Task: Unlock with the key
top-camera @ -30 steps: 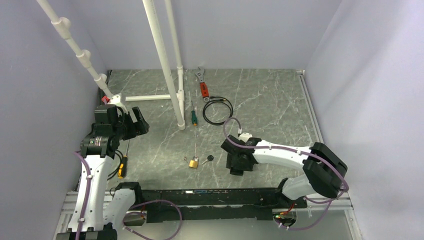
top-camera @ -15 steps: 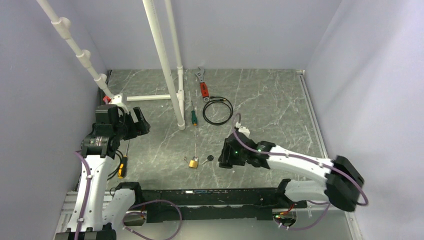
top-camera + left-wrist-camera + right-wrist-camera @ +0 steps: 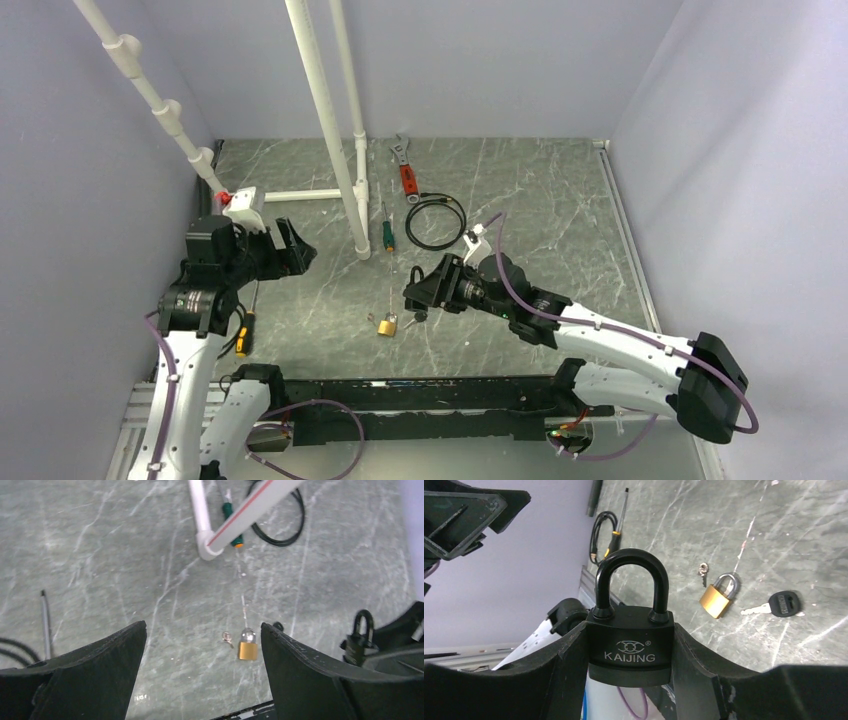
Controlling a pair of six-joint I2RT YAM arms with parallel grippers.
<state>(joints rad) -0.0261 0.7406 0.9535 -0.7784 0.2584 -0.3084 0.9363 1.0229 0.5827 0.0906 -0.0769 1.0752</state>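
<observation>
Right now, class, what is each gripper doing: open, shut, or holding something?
Left gripper: open, holding nothing.
Right gripper: closed on the black KAIJING padlock.

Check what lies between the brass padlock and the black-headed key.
Nothing: in the right wrist view only bare table separates the brass padlock from the key, whose blade points toward it.

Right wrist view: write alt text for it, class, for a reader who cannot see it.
The right gripper clamps a black padlock marked KAIJING by its body, shackle pointing up in the frame. Beyond it on the grey marbled table lie a small brass padlock, a tiny silver key beside it and a black-headed key.
</observation>
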